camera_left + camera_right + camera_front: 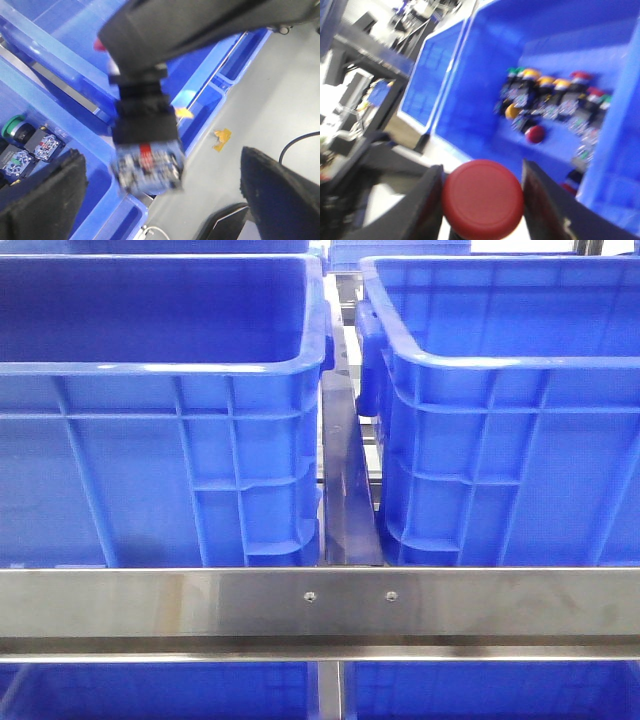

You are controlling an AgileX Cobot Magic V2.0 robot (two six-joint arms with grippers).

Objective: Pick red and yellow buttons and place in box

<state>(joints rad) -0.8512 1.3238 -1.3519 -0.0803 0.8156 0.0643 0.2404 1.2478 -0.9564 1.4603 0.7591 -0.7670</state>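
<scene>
Right gripper [482, 200] first: its jaws are clamped on a red button [483, 199], the round cap sitting squarely between the two dark fingers [547, 200] and facing the wrist camera. So that one is off the pile and up in the air. Behind it, down in a blue crate [485, 65], there's a bunch of other push buttons [555, 100] heaped along the floor, with yellow, red and green caps showing, all pretty blurry.

Left gripper [160, 185]: jaws spread wide, the two dark pads [42, 195] well apart at either side of the wrist view. Between them, but higher up and not touching either pad, is a push-button unit [146, 150] with a black body and a contact block with a red stripe, gripped from above by another dark gripper. Its cap is mostly hidden, just a sliver of red shows. Below it are blue crate rims and, off to the side, a green-capped button [14, 125] lying in a crate.

Front view shows neither arm, just two big blue crates: the darker-inside one [150, 460] and the box [520, 460] with the lighter inside, side by side behind a steel rail [320, 605].
</scene>
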